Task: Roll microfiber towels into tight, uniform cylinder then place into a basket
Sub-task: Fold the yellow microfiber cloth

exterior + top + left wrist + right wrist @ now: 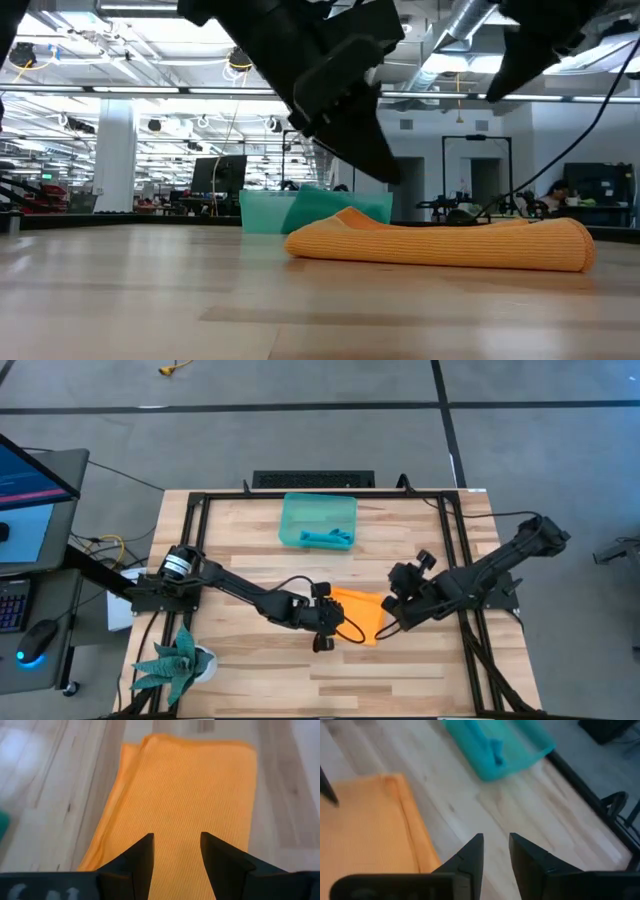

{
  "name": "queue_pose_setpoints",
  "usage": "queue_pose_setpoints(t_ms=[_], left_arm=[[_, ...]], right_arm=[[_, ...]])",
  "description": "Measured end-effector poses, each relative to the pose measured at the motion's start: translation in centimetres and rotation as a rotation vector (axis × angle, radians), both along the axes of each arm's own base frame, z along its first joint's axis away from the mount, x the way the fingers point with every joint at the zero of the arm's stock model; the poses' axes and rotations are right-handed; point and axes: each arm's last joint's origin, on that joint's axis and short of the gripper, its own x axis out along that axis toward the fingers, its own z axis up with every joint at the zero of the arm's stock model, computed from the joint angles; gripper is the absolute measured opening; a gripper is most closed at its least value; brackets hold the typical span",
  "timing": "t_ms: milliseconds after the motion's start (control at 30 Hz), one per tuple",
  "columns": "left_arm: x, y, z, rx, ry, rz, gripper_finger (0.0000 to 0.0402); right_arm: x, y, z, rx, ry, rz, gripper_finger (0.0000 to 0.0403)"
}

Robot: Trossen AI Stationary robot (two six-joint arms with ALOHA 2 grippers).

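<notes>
**Orange towel folded on table, both tools above it, nothing gripped**

- Orange towel [358, 614] lies folded flat near the middle of the table [420, 670], low and long in the low view [440, 243]. Not rolled.
- Left tool [176, 851] sits at the towel's left end, fingers [142, 857] spread with a gap between them, cloth visible through the gap; not pinching anything.
- Right tool [495, 851] is at the towel's right edge, over bare wood just beside the cloth [367, 827]. Fingers [472, 852] slightly apart, holding nothing.
- Basket [318, 521] stands at the table's far side, well apart from the orange towel. Teal towel [327, 539] lies inside it, bunched along the near wall.
- Potted plant [175, 663] at the table's near-left corner.
</notes>
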Motion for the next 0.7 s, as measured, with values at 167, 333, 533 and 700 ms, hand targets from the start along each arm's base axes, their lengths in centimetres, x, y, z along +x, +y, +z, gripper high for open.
queue_pose_setpoints(t_ms=[167,333,533,700], left_arm=[[-0.1,0.1,-0.6,-0.012,-0.032,-0.002,0.0153],[-0.2,0.3,-0.9,-0.047,-0.029,-0.029,0.0153],[-0.4,1.4,-1.7,-0.084,-0.007,0.028,0.0153],[-1.0,3.2,-2.9,-0.128,0.039,0.136,0.0153]], right_arm=[[-0.2,-0.1,0.4,-0.003,-0.033,-0.001,0.0108],[0.3,0.2,-0.3,-0.015,-0.008,0.002,0.0107],[0.8,0.4,-1.3,-0.043,0.055,0.005,0.0107],[1.2,0.2,-1.6,-0.060,0.087,0.020,0.0107]])
